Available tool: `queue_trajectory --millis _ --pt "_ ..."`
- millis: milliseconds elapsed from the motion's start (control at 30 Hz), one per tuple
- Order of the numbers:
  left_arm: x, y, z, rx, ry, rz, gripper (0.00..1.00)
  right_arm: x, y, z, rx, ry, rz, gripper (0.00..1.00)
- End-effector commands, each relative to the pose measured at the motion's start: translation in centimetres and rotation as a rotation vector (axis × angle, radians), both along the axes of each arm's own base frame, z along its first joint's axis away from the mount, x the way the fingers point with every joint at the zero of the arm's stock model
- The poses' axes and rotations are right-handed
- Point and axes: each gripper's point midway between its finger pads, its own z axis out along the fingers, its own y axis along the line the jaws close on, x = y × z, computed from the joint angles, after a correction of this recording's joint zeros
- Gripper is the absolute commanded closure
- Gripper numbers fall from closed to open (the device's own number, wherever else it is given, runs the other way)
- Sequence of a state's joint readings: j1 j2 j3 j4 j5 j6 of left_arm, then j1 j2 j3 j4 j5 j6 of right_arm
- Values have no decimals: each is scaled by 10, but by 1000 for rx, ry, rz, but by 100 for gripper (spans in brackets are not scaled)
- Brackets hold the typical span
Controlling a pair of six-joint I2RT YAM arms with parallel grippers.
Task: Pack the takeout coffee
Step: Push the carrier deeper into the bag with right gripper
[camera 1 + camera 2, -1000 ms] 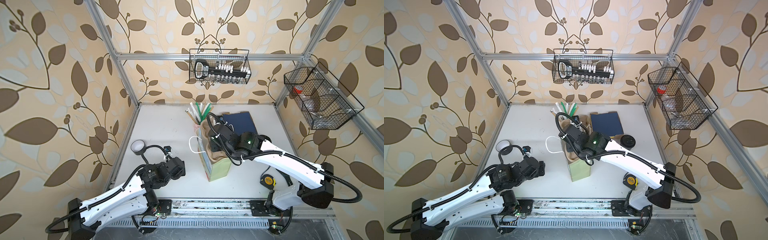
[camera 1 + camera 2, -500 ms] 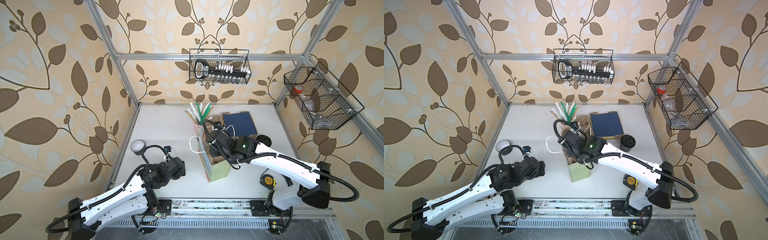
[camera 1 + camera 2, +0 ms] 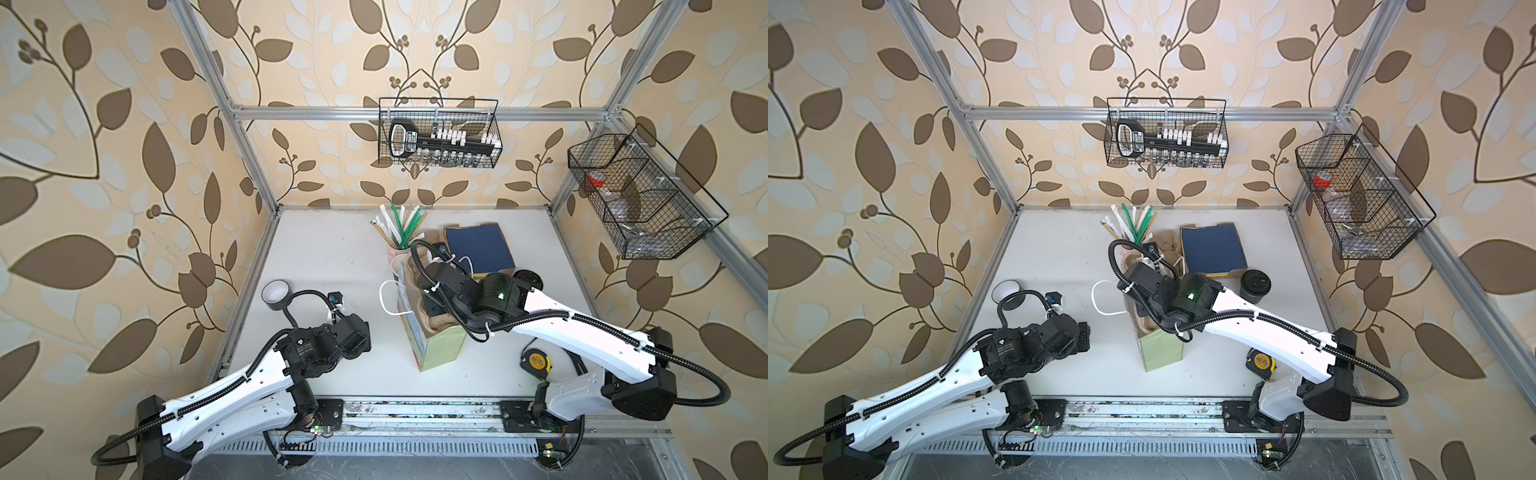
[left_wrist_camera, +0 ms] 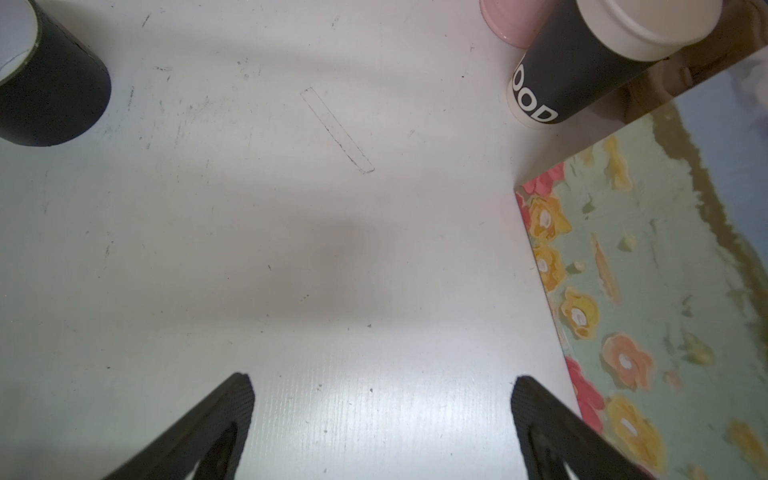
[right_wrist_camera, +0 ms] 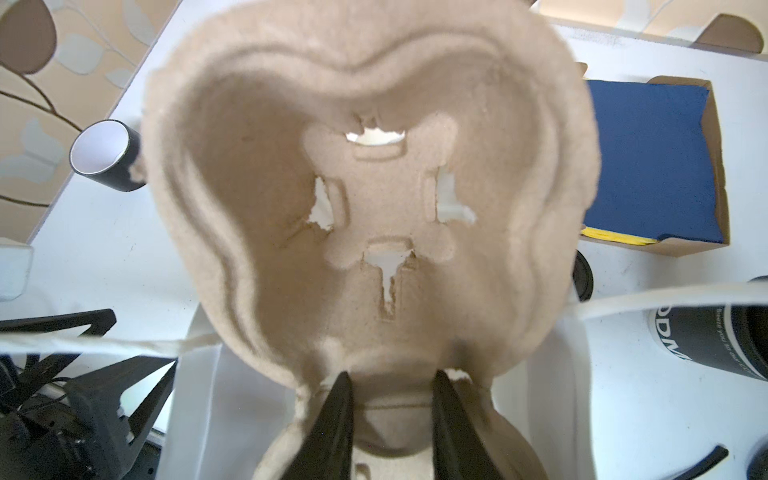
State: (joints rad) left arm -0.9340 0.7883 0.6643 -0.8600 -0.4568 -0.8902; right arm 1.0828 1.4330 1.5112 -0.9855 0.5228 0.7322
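The right jaws clench the tray [image 5: 374, 104] at the bag [image 3: 442, 353] mouth, likely to seat the cup [image 3: 1255, 291] upright; left jaws gape, idle.

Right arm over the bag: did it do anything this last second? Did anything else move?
The right fingers drifted slightly toward the front edge of the table, still pinching the brown pulp carrier at the mouth of the flowered bag. Nothing was grabbed or released. The left fingers stayed open and idle; the lidded black cup, straws and blue box did not move.
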Motion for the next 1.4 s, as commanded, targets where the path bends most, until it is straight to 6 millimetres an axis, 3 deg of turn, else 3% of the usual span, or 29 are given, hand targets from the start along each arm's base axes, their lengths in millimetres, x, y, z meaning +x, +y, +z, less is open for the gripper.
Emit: queue_trajectory --millis 0,233,1233,1367 --pt "6 9 2 33 -29 38 1 -4 -8 23 31 -36 -5 72" --pt "6 9 3 30 -35 40 1 -13 -11 33 40 -56 17 72" --pt "7 12 4 44 -41 51 1 -40 -9 -37 -64 51 88 71" --pt "8 11 4 49 -40 51 1 -43 -9 -35 -67 51 95 71"
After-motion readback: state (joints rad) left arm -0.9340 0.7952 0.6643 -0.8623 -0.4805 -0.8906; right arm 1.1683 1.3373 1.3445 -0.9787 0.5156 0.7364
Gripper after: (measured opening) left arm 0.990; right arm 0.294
